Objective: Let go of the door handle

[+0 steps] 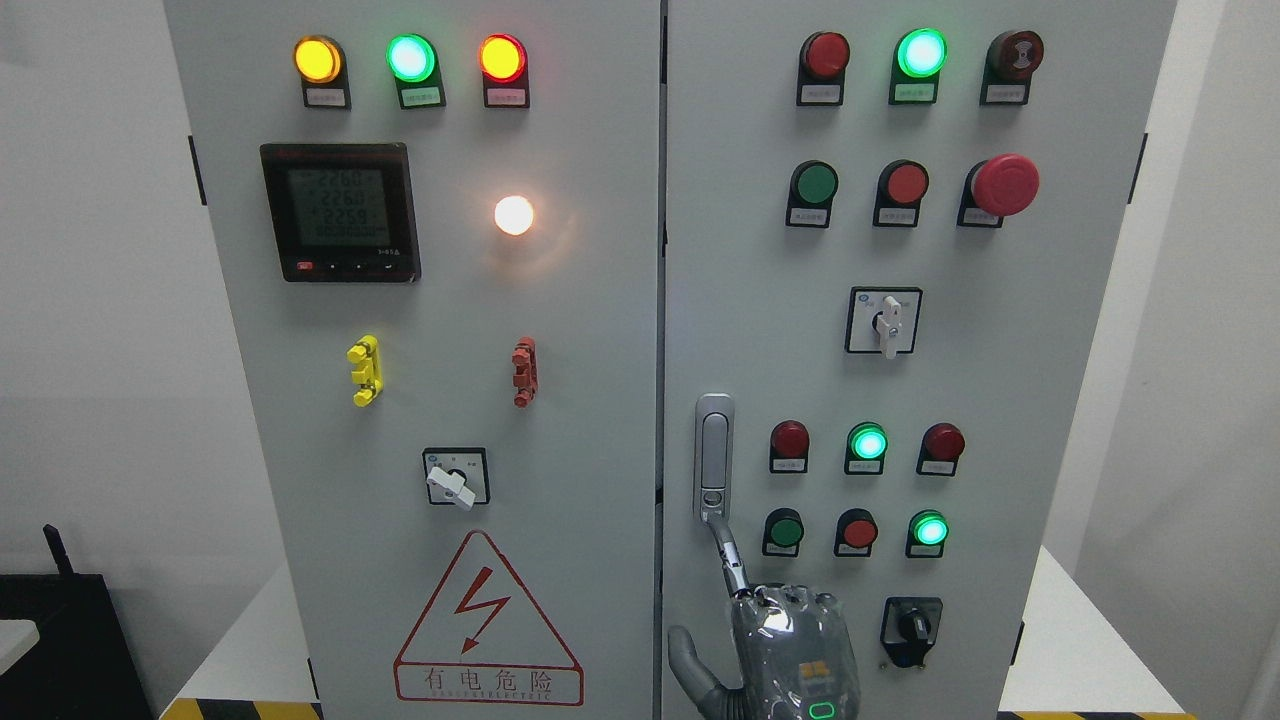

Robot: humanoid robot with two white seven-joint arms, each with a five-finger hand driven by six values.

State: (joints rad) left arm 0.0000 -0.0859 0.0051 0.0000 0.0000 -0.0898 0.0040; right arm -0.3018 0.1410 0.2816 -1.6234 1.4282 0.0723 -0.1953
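Door handle (713,455): I see it flush on the right door's left edge
Right hand (770,640): index fingertip touches its base — nothing clamped, thumb apart
Left to do: press to release the handle, then withdraw clear

Right hand (790,640) fingers (727,548) (extended), touching door handle (713,458)

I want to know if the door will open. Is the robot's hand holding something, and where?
Nothing is gripped. The right hand has one finger stretched up to the bottom end of the handle, not wrapped around it.
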